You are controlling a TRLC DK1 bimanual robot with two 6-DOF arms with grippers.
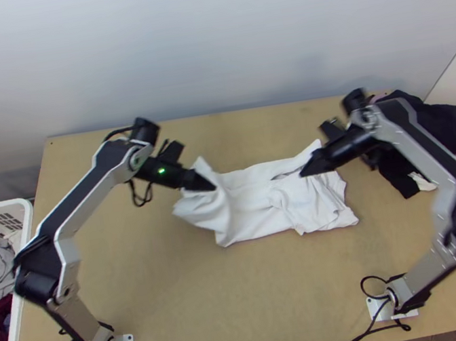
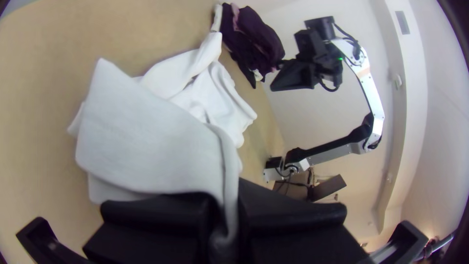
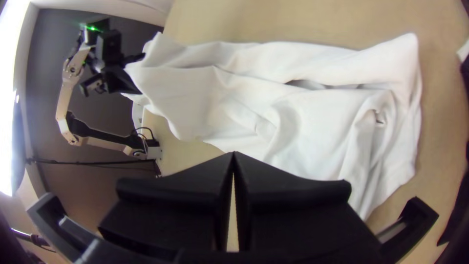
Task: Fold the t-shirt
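The white t-shirt (image 1: pixel 253 201) lies folded into a wide strip across the middle of the table, its right part wrinkled. At its left end my left gripper (image 1: pixel 204 182) holds a part of the cloth raised above the table. In the left wrist view, the left gripper (image 2: pixel 227 210) is shut on the t-shirt (image 2: pixel 146 142), with cloth pinched between its fingers. My right gripper (image 1: pixel 310 168) is over the strip's right part. In the right wrist view, the right gripper (image 3: pixel 234 161) is shut, its tips together without cloth, above the t-shirt (image 3: pixel 312 127).
A white basket (image 1: pixel 23 290) with clothes stands at the left. Dark clothes (image 1: pixel 437 122) lie heaped at the table's back right corner, partly behind the right arm. Cables run along the table's near edge. A wall stands behind the table.
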